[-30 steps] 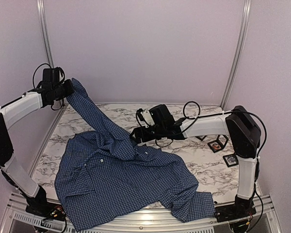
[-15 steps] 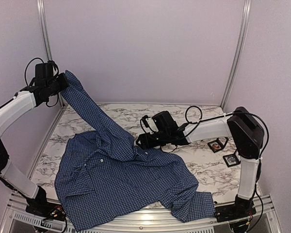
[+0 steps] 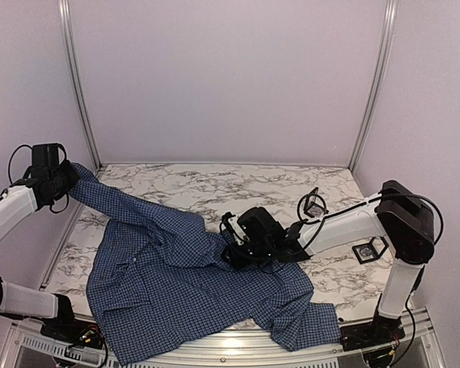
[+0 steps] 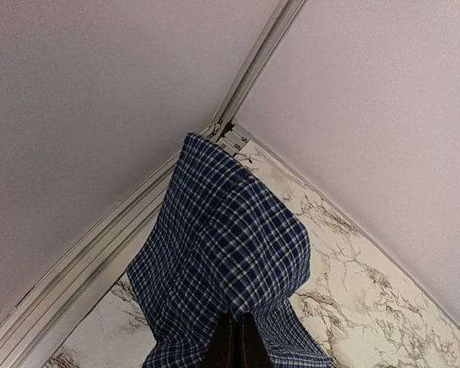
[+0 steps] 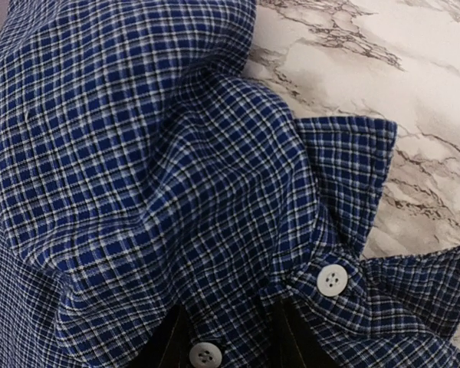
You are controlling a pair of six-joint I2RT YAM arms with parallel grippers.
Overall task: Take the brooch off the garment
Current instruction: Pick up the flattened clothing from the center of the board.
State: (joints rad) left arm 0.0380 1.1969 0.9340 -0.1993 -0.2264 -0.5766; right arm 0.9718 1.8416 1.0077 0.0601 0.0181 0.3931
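Observation:
The garment, a dark blue checked shirt, lies spread over the near half of the marble table. My left gripper is raised at the far left and is shut on one sleeve, which hangs over its fingertips in the left wrist view as checked cloth. My right gripper presses down into the shirt's bunched middle. Its jaws stand partly apart, and a fold of cloth and a white button lie between its fingers. Another white button sits just right of them. The brooch is hidden.
Two small black-framed pieces lie on the table's right side, one behind the right arm's cable and one near the right arm's upright link. A metal rail runs along the left wall beside the raised sleeve.
My left gripper has come down and to the left with the sleeve. My right gripper has moved nearer, down onto the shirt, and its jaws have narrowed.

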